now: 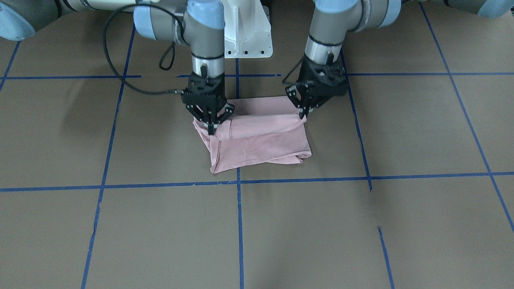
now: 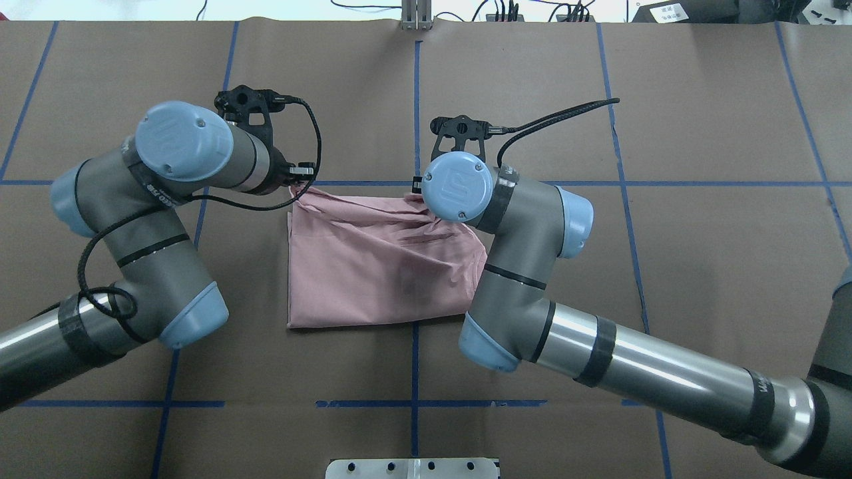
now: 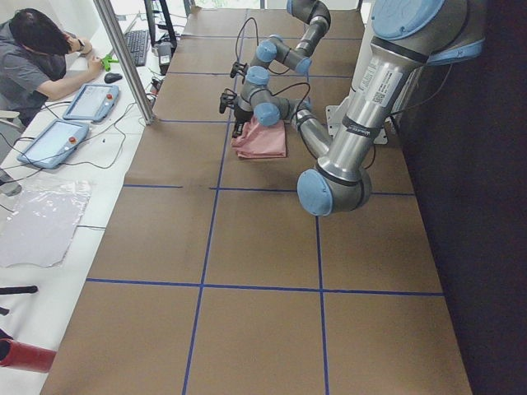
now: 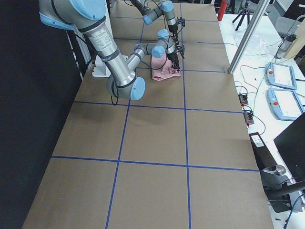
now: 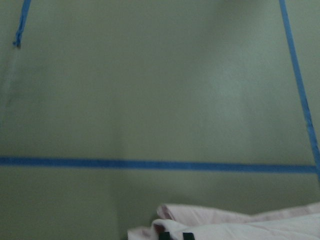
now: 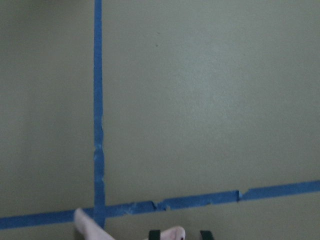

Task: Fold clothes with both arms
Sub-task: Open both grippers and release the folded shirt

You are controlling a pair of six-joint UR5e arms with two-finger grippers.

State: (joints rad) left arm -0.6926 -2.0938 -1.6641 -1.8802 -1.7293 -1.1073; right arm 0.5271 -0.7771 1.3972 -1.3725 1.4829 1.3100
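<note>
The clothes are one pale pink T-shirt, folded into a rough rectangle on the brown table. No print shows on the upper face. In the front-facing view my left gripper is shut on the shirt's corner at the right. My right gripper is slightly open at the edge at the left, and the cloth is bunched there. From overhead, the shirt lies between both arms, and the wrists hide the fingertips. A strip of pink cloth shows at the bottom of the left wrist view, and a pink tip in the right wrist view.
The white pedestal base stands just behind the shirt. Blue tape lines grid the brown table. A black cable loops from the right wrist. Beside the table a person sits at a bench with tablets.
</note>
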